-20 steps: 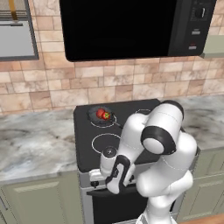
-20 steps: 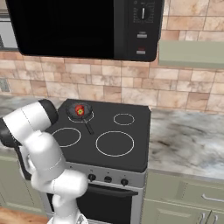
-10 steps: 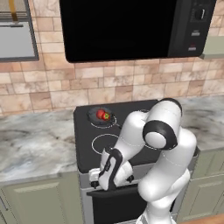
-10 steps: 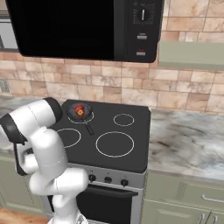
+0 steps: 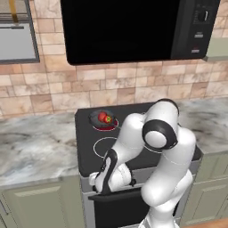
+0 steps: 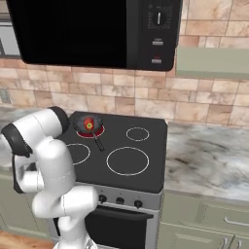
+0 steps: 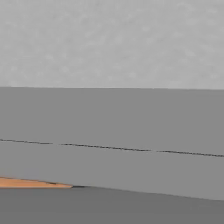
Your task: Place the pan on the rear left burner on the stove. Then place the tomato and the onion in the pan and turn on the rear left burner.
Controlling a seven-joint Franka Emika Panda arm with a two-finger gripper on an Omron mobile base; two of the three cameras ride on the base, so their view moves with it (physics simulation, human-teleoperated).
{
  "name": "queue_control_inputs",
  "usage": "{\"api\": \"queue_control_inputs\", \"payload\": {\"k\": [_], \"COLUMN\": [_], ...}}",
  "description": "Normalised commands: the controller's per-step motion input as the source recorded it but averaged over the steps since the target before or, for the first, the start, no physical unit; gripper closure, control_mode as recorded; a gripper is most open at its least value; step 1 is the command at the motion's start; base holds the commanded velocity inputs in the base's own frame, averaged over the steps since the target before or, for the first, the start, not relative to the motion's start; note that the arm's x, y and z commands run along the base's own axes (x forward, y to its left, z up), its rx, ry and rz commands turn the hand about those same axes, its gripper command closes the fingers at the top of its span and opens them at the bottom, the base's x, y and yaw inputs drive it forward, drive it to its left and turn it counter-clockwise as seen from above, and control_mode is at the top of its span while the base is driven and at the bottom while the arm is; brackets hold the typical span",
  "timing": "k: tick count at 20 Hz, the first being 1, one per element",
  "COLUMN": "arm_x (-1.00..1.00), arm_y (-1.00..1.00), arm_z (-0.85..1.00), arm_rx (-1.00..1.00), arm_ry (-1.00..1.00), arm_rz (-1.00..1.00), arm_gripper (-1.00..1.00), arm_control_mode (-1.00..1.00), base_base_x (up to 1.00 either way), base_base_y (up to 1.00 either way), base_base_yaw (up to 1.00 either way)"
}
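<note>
Small round dark grey frying pan [image 5: 103, 119] sits on the rear left burner ring [image 6: 89, 132] of the black glass stove [image 6: 146, 165], shiny red tomato [image 5: 102, 116] inside. End effector [image 5: 100, 186] low at stove front; open or closed: cannot tell.

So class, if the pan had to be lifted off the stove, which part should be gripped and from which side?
Grip the pan by its thin black handle, probably from above and across its width. The handle sticks out diagonally toward the stove's front right, clear of the bowl, where the tomato sits.

Black stove [image 5: 89, 153] – pan [image 5: 100, 119] on top.
</note>
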Motion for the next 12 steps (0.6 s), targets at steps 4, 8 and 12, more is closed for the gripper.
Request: {"api": "queue_control_inputs", "payload": {"k": [4,8,12], "arm_x": [-0.36,-0.39,-0.59], "arm_y": [0.37,0.16,0.0], "arm_z": [-0.89,-0.23,0.11], "arm_rx": [0.0,0.0,-0.04], "arm_ry": [-0.05,-0.19,-0.31], "arm_rz": [0.07,0.04,0.01], "arm_gripper": [1.0,1.0,1.0], "arm_control_mode": [-1.0,-1.0,-1.0], "base_base_x": [0.0,0.0,0.0], "base_base_y": [0.0,0.0,0.0], "base_base_yaw": [0.0,0.0,0.0]}}
